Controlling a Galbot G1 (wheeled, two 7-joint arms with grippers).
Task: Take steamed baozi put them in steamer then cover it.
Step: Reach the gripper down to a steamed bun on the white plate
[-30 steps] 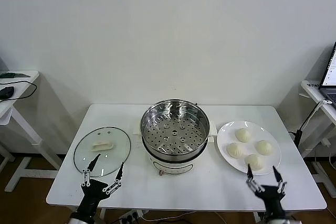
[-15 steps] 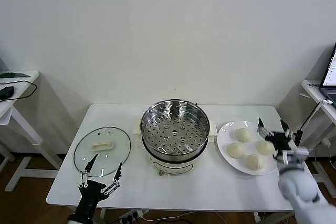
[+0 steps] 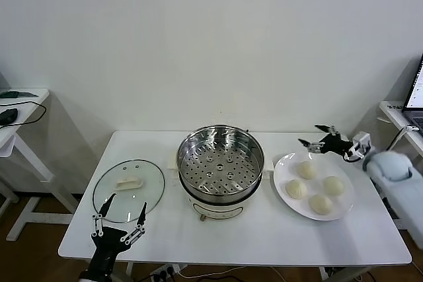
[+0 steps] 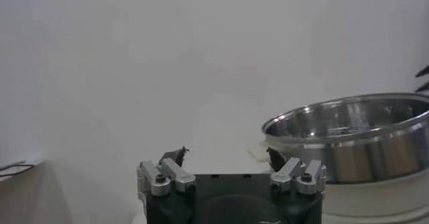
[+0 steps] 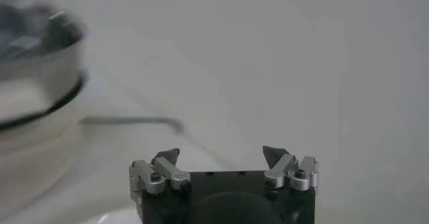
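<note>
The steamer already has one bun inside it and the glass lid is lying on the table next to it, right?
Not quite. The steamer is empty: the head view shows only its bare holed floor. All four buns sit on the white plate beside it. The glass lid does lie on the table on the steamer's other side.

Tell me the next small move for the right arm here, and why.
Probably lower the right gripper, open and empty, onto the nearest steamed baozi. All four still sit on the white plate, and the steamer is empty.
</note>
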